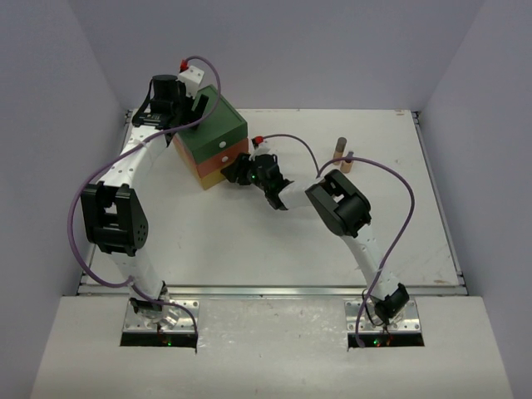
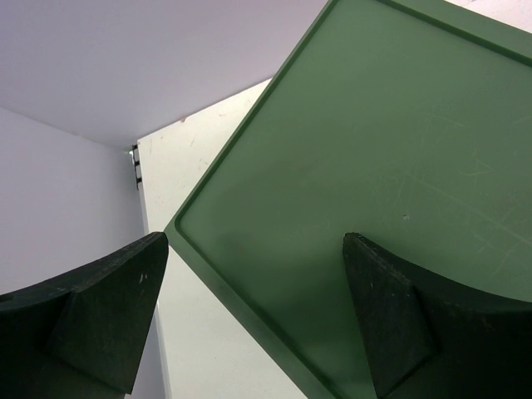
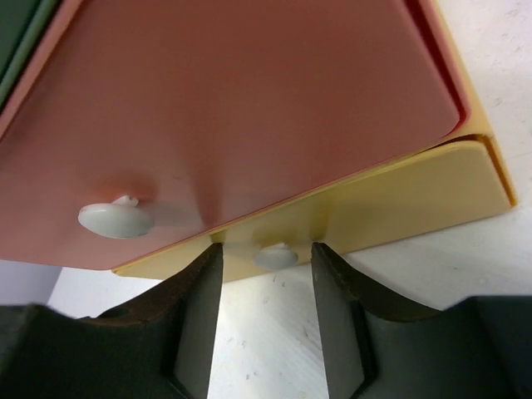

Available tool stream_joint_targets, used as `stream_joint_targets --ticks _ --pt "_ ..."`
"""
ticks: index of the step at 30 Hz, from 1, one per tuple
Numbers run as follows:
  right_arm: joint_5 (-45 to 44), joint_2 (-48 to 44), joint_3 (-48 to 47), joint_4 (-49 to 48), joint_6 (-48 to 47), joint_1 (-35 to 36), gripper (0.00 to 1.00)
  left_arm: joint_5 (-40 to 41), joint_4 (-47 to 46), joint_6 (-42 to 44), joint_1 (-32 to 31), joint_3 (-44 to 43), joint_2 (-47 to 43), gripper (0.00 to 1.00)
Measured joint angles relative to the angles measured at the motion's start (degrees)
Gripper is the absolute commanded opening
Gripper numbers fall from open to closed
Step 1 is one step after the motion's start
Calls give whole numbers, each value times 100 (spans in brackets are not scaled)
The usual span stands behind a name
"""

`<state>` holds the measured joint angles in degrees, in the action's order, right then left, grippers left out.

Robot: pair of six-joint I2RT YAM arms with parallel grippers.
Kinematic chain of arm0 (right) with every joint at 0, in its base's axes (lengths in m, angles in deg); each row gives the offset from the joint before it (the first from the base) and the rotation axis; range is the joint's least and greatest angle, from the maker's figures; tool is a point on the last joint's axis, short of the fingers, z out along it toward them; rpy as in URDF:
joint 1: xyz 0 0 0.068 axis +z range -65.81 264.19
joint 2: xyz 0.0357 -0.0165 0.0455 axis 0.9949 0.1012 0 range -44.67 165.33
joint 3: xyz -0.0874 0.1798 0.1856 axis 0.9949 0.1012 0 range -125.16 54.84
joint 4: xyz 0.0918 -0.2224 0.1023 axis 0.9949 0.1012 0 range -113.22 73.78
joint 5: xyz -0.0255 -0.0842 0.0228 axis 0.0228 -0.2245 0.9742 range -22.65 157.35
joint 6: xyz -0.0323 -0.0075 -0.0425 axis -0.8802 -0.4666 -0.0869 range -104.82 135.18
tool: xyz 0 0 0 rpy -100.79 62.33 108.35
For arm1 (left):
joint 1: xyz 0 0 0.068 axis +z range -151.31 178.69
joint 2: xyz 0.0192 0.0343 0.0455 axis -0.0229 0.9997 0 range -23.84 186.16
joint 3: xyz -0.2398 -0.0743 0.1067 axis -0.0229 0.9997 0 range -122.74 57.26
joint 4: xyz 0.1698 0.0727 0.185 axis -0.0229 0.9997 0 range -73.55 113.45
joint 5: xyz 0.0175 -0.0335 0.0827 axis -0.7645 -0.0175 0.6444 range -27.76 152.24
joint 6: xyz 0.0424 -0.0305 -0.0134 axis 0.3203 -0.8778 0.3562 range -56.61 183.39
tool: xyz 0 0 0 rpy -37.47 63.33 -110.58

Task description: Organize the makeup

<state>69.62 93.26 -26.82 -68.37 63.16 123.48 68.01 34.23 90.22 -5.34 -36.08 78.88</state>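
Two slim tan tubes [image 1: 338,147] [image 1: 348,160] stand at the back right of the table. The palettes, the little bottles and the third tube are out of view. My right gripper [image 1: 239,173] [image 3: 266,248] is open at the chest's front. Its fingers stand on either side of the white knob [image 3: 275,256] of the yellow bottom drawer [image 3: 399,199], without touching it. The orange drawer [image 3: 249,108] above has its own white knob [image 3: 116,219]. My left gripper [image 1: 198,106] [image 2: 253,241] is wide open and empty, just above the back left corner of the chest's green top [image 2: 374,141].
The green-orange-yellow drawer chest [image 1: 212,133] stands at the back left of the white table [image 1: 249,249], turned at an angle. Grey walls close in the left, back and right sides. The right arm's elbow [image 1: 341,204] hangs over mid-table.
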Motion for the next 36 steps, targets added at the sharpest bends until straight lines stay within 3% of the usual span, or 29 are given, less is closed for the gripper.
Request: stream_joint_targets --ticks 4,12,16,18,19,26,36 --pt "16 75 -65 -9 104 -4 40 14 -13 19 0 0 2 87" --pt "7 171 -118 6 223 -4 19 43 -24 66 0 0 4 87" --pt "-33 171 -118 16 202 4 15 46 -27 106 0 2 4 87" --pt "-56 171 -118 12 177 9 8 49 -28 123 0 4 4 87" --pt "-60 171 -118 12 160 9 0 51 -30 127 0 4 4 87" --pt "-74 107 75 -158 -24 13 0 66 -32 144 0 7 4 87" --pt "242 -1288 2143 -291 -367 11 0 68 -30 144 0 9 4 88"
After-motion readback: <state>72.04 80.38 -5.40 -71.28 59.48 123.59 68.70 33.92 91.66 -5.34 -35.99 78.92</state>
